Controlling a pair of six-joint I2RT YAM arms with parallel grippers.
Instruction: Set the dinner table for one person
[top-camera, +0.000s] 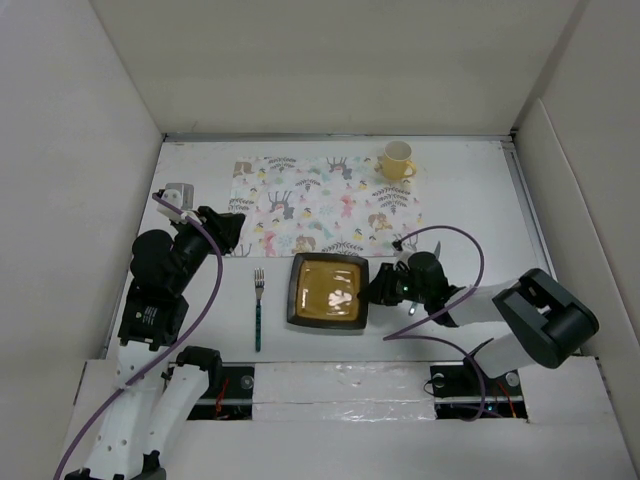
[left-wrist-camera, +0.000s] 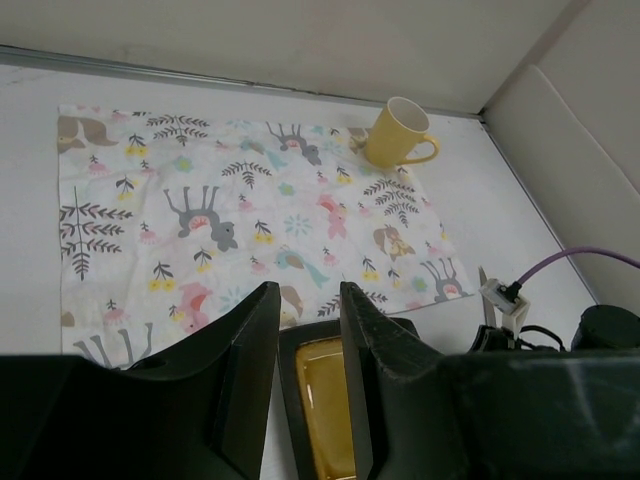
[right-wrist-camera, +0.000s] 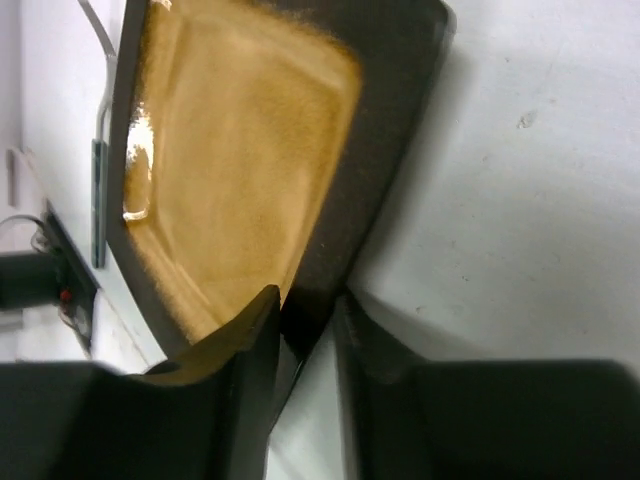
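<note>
A: While the square black ochre-centred plate (top-camera: 328, 292) sits lower centre on the plain-white matte bench (top-camera: 470, 200), below the animal-print placemat (top-camera: 310, 205), how far along?
B: Early. Right fingers (right-wrist-camera: 250, 400) clamp its rim; left fingers (left-wrist-camera: 240, 380) parted, empty. Yellow ceramic mug (top-camera: 397, 160) at mat's upper-right corner; teal-handled metal fork (top-camera: 258, 305) not yet placed.

this looked like a robotics lab cell rather than a home. the plain white dinner table (top-camera: 480, 200) was boxed in by bare white panels (top-camera: 330, 60) across the top and sides of the frame. purple cables (top-camera: 482, 265) trailed over arm bases (top-camera: 200, 365) bolted along the bottom edge.
</note>
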